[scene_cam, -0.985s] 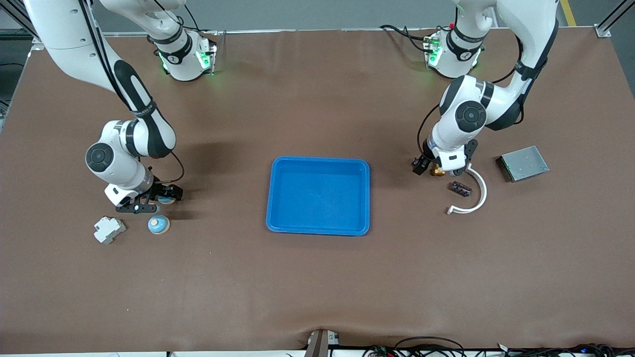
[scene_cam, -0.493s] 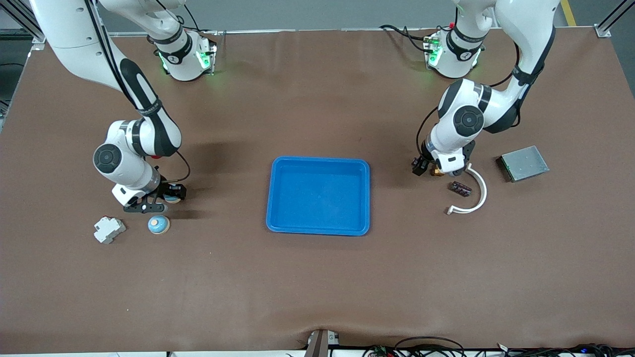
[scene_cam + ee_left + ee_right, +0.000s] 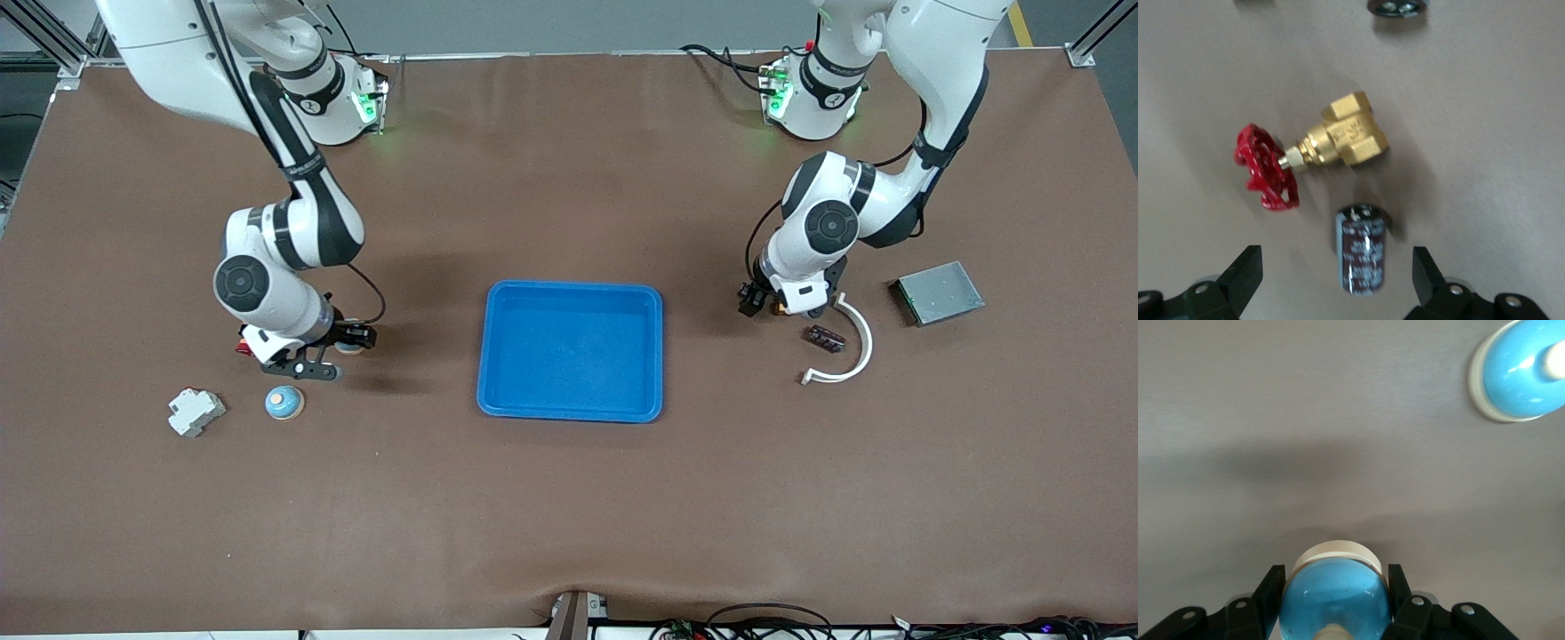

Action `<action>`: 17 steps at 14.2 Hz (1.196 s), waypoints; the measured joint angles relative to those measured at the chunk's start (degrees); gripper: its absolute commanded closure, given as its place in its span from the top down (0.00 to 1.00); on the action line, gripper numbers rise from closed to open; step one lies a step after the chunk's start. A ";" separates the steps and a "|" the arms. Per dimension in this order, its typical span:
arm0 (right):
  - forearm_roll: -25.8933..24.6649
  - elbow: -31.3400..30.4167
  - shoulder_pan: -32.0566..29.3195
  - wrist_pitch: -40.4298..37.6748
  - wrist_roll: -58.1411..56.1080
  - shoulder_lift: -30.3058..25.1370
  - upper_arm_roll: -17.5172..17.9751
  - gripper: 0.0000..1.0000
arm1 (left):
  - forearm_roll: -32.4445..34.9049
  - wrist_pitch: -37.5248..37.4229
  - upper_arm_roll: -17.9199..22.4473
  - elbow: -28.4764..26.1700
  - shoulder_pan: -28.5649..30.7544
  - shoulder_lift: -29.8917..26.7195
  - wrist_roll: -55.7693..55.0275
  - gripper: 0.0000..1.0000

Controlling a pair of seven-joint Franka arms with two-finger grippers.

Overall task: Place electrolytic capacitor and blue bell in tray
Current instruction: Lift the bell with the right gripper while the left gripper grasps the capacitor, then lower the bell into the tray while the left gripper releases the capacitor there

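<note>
The blue tray lies mid-table. My right gripper is shut on a blue bell with a cream base and holds it above the table, between the tray and the right arm's end. A second blue bell stands on the table. My left gripper hangs open low over the table toward the left arm's end. The electrolytic capacitor, a dark cylinder, lies on its side between the fingers, untouched.
A brass valve with a red handwheel lies beside the capacitor. A dark small part, a white curved piece and a grey metal box lie close by. A white-grey block sits by the second bell.
The right gripper shut on a blue bell and carried it up and toward the tray. The left gripper shifted slightly over the capacitor and stayed open.
</note>
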 measured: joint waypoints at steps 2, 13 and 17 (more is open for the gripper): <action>0.01 0.32 2.50 0.00 5.03 -0.02 0.10 0.00 | 3.92 0.18 0.01 0.00 0.03 1.25 -3.85 0.77; 7.68 9.41 17.27 0.01 28.55 2.65 1.44 0.00 | 4.87 0.88 -0.19 4.77 -0.03 2.69 -5.63 0.00; 7.68 16.41 21.03 0.05 36.17 9.51 1.45 0.00 | 4.81 -5.70 -1.02 14.19 -1.61 2.93 -9.69 0.00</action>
